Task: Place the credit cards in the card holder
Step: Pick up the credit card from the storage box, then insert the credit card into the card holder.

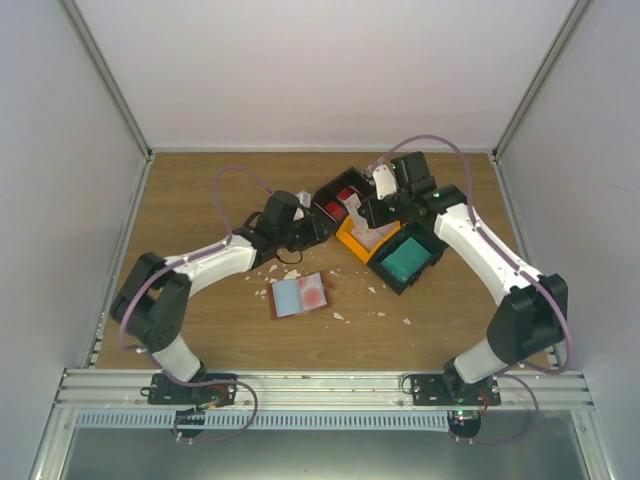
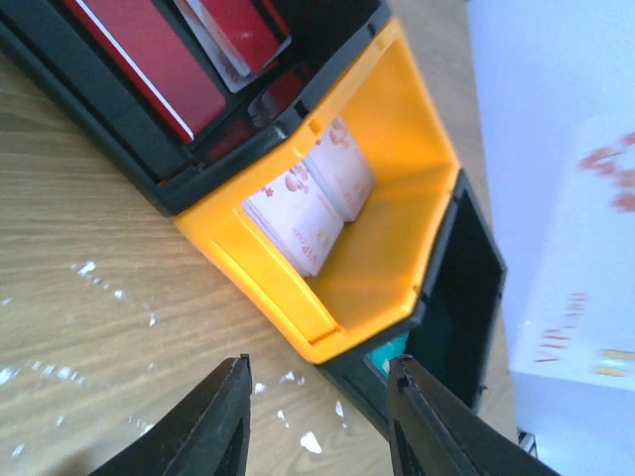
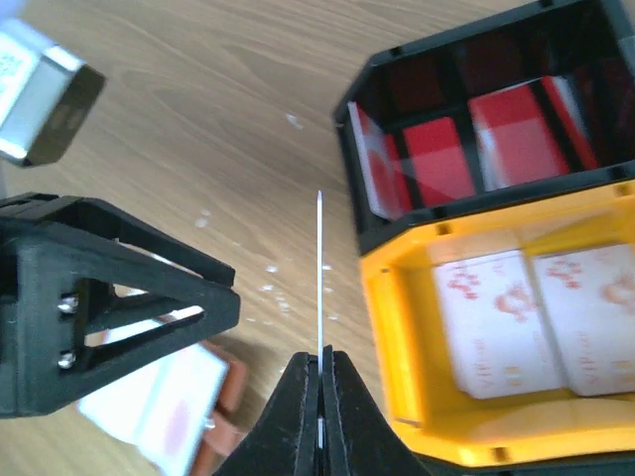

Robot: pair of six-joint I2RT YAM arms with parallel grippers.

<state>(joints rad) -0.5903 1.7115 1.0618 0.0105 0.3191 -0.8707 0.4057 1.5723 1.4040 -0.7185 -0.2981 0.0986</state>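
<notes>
My right gripper [image 3: 320,362] is shut on a thin whitish credit card [image 3: 319,268], seen edge-on and standing upright above the table. From above, that gripper [image 1: 378,197] hovers over the bin tray with the card [image 1: 383,181] in it. The left gripper [image 2: 317,402] is open and empty, well above the wood beside the tray's orange compartment [image 2: 397,169]. The card holder [image 1: 301,295] lies open on the table, pale pockets up, nearer the arm bases than both grippers. More cards sit in the tray: red [image 3: 437,159], white with red print [image 3: 516,317], teal [image 1: 408,259].
The black-and-orange bin tray [image 1: 352,243] lies diagonally at centre back. Small torn white scraps [image 1: 372,313] are scattered over the wood around the card holder. Grey walls close in the table on three sides. The left gripper's finger [image 3: 119,288] is close beside my right gripper.
</notes>
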